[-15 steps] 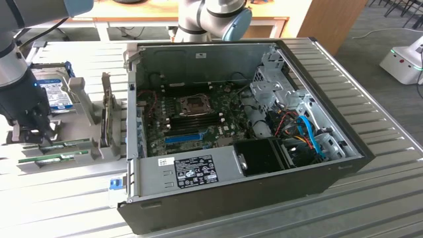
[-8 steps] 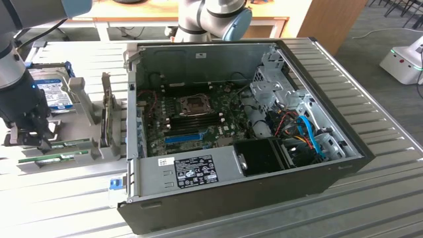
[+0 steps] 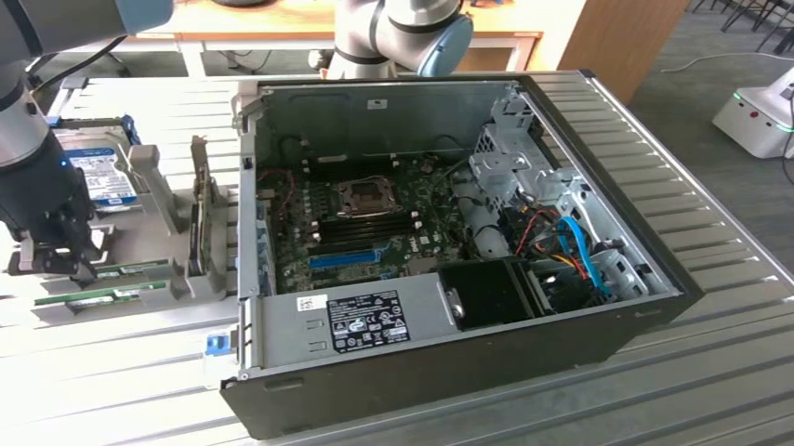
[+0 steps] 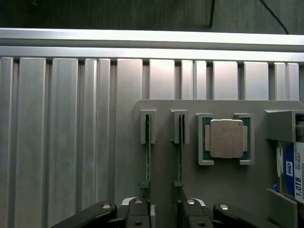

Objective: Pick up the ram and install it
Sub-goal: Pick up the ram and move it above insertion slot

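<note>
Two ram sticks [image 4: 148, 147] [image 4: 180, 147] stand on edge in the slots of a grey holder [image 4: 161, 114]; in the exterior view they are thin green strips [image 3: 130, 270] [image 3: 99, 298] at the left. My gripper [image 3: 56, 265] hangs just over their near ends. In the wrist view the gripper [image 4: 164, 216] is open, its two fingers [image 4: 141, 213] spread about as wide as the two sticks are apart, with nothing held between them. The open computer case [image 3: 645, 321] lies to the exterior view's right, its motherboard [image 3: 372, 223] facing up.
A silver processor [image 4: 226, 138] sits in a pocket of the holder beside the sticks, and a hard drive with a blue label [image 4: 292, 171] [image 3: 99, 172] lies beyond it. Another upright grey rack [image 3: 205, 223] stands between holder and case. The ribbed metal table [image 4: 57, 142] surrounds everything.
</note>
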